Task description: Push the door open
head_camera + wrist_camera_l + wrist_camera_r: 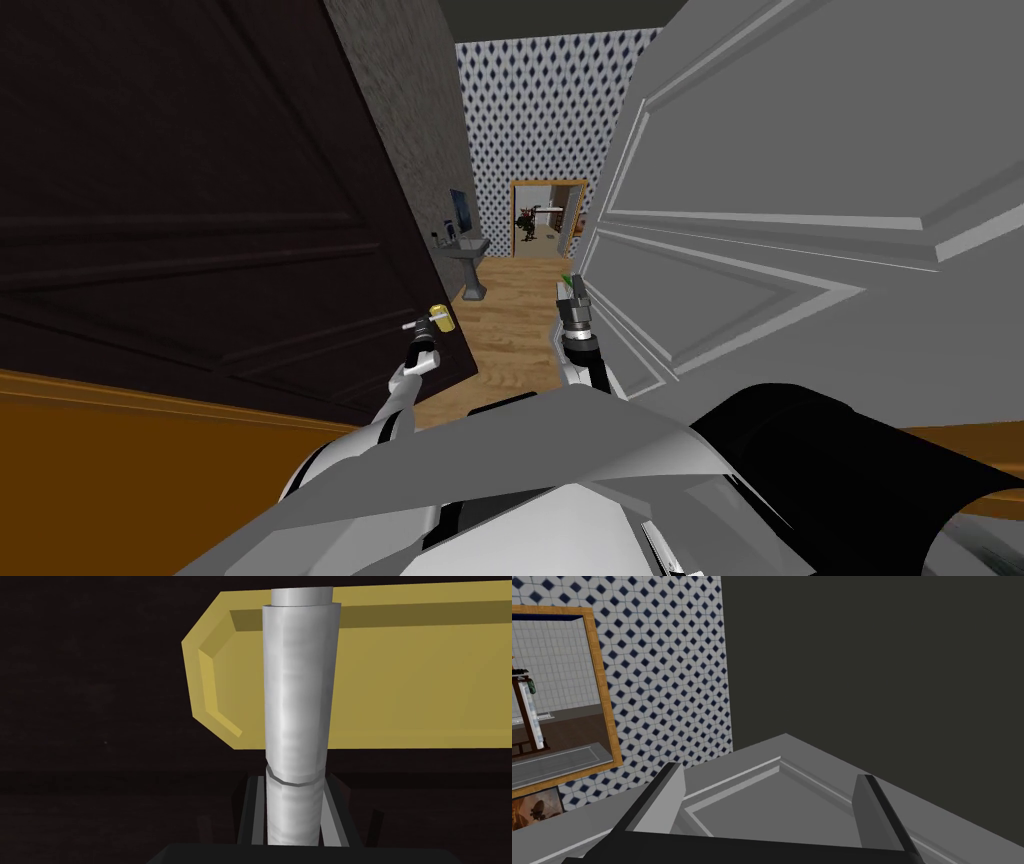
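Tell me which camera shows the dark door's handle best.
The left wrist view: the silver handle stands close up, clamped in the left gripper, before its yellow plate. The head view shows it tiny at the edge of the dark door. The right wrist view faces the grey door.

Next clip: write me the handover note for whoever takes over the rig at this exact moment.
Left gripper: jaws shut on the silver lever handle in front of its yellow backplate on the dark door.
Right gripper: jaws open, holding nothing, by the edge of the grey panelled door.
Done: handle grasped; the gap between the two doors shows wood floor and a pedestal sink.
Left: push the dark door wider, I'd judge, then let go.
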Robot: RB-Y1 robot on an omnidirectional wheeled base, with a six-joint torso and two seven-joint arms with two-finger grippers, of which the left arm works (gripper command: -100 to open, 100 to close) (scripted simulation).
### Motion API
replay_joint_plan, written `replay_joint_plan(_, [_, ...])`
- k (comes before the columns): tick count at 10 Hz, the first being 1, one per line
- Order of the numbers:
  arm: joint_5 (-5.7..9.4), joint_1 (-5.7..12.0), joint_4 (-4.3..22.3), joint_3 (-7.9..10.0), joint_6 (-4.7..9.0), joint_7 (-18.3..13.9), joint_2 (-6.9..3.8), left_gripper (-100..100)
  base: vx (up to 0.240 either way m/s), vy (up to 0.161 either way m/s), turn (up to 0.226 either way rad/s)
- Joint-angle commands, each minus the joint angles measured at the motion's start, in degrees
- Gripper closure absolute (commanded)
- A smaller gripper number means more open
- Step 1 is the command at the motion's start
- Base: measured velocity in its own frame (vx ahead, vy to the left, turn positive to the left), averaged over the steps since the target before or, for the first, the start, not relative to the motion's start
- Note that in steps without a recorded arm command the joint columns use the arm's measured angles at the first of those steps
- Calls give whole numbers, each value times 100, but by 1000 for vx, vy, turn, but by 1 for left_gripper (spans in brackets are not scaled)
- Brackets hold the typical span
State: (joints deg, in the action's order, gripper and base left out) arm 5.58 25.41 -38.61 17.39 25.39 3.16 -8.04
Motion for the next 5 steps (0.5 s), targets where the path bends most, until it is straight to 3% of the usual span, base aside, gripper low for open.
replay_joint_plan(1, [0,0,0,0,0,0,0,100,86,-23,37])
replay_joint_plan(5, [58,-29,-8,182,2,62,-79,100,156,-38,41])
